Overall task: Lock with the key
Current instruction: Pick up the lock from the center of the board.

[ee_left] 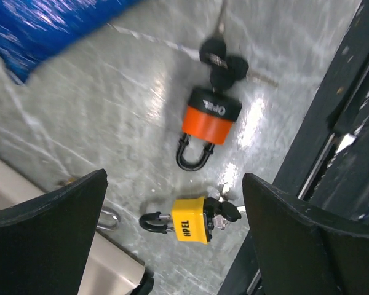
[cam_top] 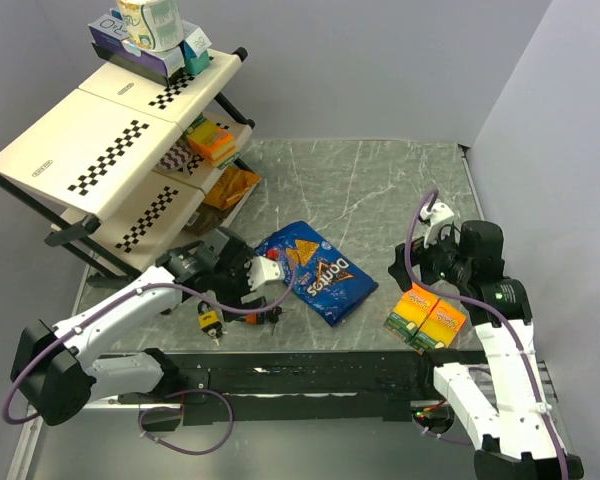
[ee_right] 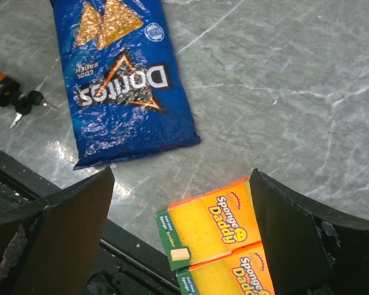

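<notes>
Left fingers (ee_left: 43,236) gape wide above the yellow padlock (ee_left: 190,227), I see the orange padlock (ee_left: 210,120) at its twelve o'clock, right fingers (ee_right: 55,239) wide too

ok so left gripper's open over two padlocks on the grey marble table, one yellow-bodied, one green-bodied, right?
No: the second is an orange-bodied padlock, not green. The left wrist view shows it near the yellow-bodied padlock on the grey marble table, below the open left gripper.
</notes>
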`<state>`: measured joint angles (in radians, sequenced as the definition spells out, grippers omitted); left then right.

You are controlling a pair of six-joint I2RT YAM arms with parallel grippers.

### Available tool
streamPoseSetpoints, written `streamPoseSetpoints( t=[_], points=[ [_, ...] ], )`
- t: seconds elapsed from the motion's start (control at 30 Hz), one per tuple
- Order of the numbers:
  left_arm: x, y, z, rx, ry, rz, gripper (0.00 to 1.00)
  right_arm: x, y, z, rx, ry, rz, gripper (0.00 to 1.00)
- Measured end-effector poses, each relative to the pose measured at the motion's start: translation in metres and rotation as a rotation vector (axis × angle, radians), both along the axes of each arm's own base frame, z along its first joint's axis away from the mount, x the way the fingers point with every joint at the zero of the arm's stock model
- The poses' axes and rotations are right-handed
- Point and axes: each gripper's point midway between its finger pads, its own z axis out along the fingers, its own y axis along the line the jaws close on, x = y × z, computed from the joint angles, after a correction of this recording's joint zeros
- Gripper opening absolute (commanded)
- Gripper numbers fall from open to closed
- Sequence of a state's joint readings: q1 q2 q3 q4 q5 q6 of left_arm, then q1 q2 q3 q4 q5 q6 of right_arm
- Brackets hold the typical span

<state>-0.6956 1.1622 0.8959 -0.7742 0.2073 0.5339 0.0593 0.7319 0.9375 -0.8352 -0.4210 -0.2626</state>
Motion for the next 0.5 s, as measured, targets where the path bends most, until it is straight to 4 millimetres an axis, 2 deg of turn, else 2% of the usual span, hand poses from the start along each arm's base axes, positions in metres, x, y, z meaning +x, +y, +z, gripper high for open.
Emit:
streamPoseSetpoints(
  t=[0.17, 0.5],
  points=[
    [-0.006, 0.007, -0.026, 0.018, -0.024, -0.06, 0.97, 0.002, 0.004, 0.001, 0.021, 0.019, 0.011, 1.0],
    [-0.006, -0.006, -0.047, -0.011, -0.068, -0.2, 0.99, 0.003, 0.007, -0.003, 0.03, 0.046, 0.022, 1.0]
  ],
)
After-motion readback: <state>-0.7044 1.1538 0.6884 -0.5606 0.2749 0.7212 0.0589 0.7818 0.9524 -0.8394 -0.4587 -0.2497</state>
